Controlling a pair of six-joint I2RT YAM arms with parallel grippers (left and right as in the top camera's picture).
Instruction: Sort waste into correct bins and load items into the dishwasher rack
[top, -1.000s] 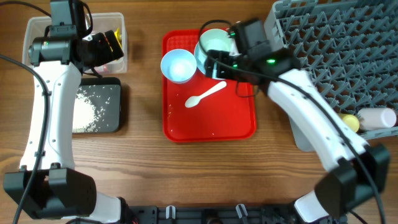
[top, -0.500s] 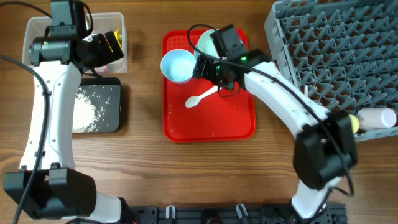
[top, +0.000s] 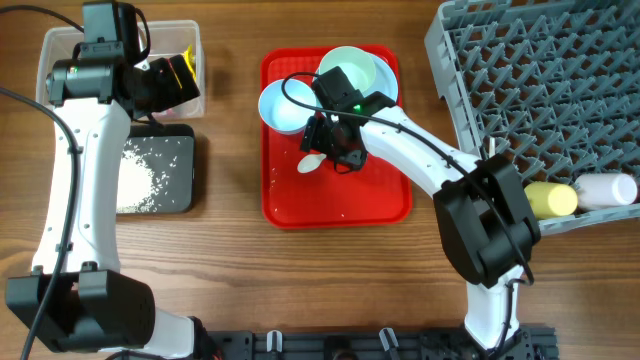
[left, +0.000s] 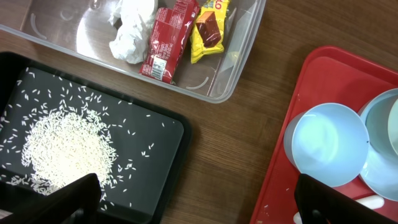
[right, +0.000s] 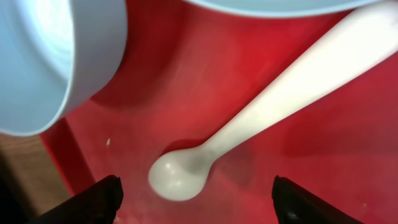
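My right gripper (top: 335, 150) (right: 196, 202) is open, low over the white plastic spoon (top: 312, 162) (right: 249, 124) on the red tray, its fingers either side of the spoon's bowl end. A light blue bowl (top: 285, 105) (left: 329, 143) (right: 50, 56) stands beside it. A second bowl (top: 350, 65) sits on the light blue plate (top: 390, 78). My left gripper (top: 165, 85) (left: 202, 205) is open and empty above the clear tub (top: 60, 50) (left: 242, 56), which holds the tissue (left: 134, 28), red wrapper (left: 168, 40) and yellow wrapper (left: 208, 28). Rice (left: 62, 146) lies in the black tray (top: 185, 195) (left: 161, 162).
The red tray (top: 340, 205) (left: 292, 180) (right: 323, 118) sits mid-table with a few grains on it. The grey dishwasher rack (top: 540, 90) stands at the right, with the yellow cup (top: 550, 200) and white cup (top: 605, 188) lying at its front edge.
My right gripper has moved down from above the bowl on the plate to low over the spoon. The left arm has not moved.
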